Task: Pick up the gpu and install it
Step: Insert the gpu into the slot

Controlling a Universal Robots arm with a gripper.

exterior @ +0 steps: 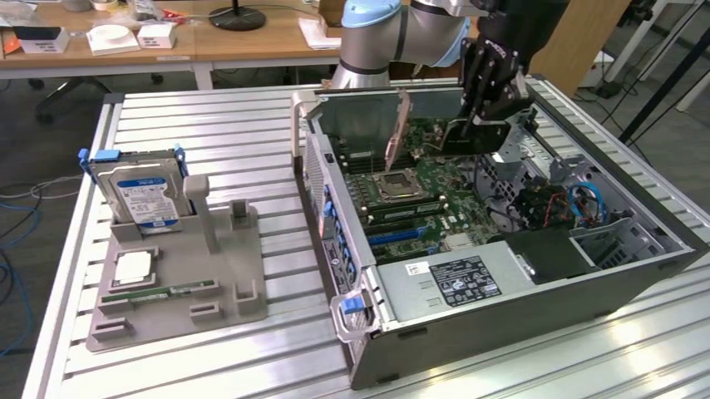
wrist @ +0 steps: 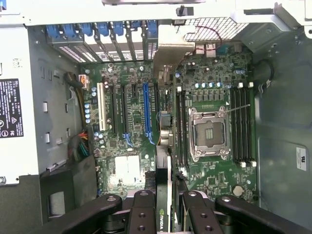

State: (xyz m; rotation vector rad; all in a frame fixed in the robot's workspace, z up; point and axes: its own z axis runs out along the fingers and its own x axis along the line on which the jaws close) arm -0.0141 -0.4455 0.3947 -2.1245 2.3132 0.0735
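Note:
My gripper (exterior: 486, 106) hangs over the back part of the open computer case (exterior: 533, 295), opening around the gpu (exterior: 475, 137), a dark card on edge above the motherboard (exterior: 427, 216). In the wrist view the gpu (wrist: 164, 141) runs edge-on from between my fingers (wrist: 142, 214) out to its silver end bracket (wrist: 170, 51) near the case's slot openings. It is just beside the long blue slot (wrist: 146, 112), between that slot and the processor socket (wrist: 208, 134). I cannot tell whether its lower edge touches the board.
Left of the case, a grey fixture tray (exterior: 222, 274) holds an upright hard drive with a blue label (exterior: 139, 195), a processor chip (exterior: 133, 266) and a memory stick (exterior: 166, 293). Cables (exterior: 577, 204) and a power supply (exterior: 455, 278) fill the case's near end.

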